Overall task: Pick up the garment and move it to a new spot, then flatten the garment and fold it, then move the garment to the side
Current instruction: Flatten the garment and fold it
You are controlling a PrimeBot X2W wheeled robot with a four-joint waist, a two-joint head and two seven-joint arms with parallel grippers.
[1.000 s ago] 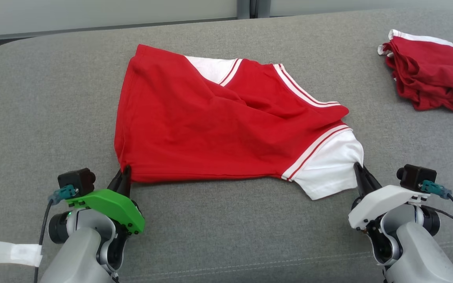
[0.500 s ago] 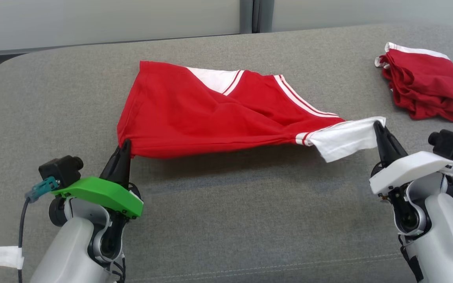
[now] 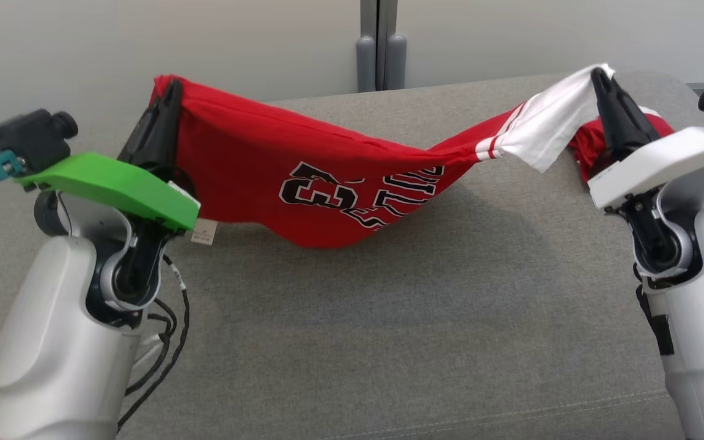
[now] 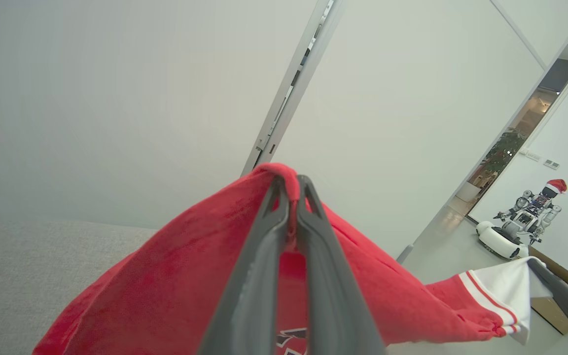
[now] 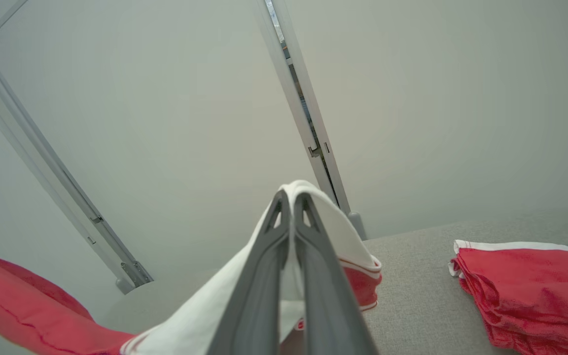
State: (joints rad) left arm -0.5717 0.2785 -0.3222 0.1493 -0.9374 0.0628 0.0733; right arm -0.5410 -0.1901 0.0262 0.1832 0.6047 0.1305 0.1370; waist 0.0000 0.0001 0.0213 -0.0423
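The garment is a red shirt with white sleeves and black-and-white lettering. It hangs in the air above the grey cushion, stretched between both arms and sagging in the middle. My left gripper is shut on its red corner at the upper left. My right gripper is shut on the white sleeve at the upper right. In the left wrist view the right gripper's dark finger shows at the sleeve's far end.
A second folded red garment lies on the grey cushion at the far right, partly behind my right gripper. A pale wall with a vertical door seam stands behind. Another robot stands far off.
Both grippers have risen with the garment, lifting it off the cushion so it hangs between them and its lettering now shows. The head camera has tilted upward.
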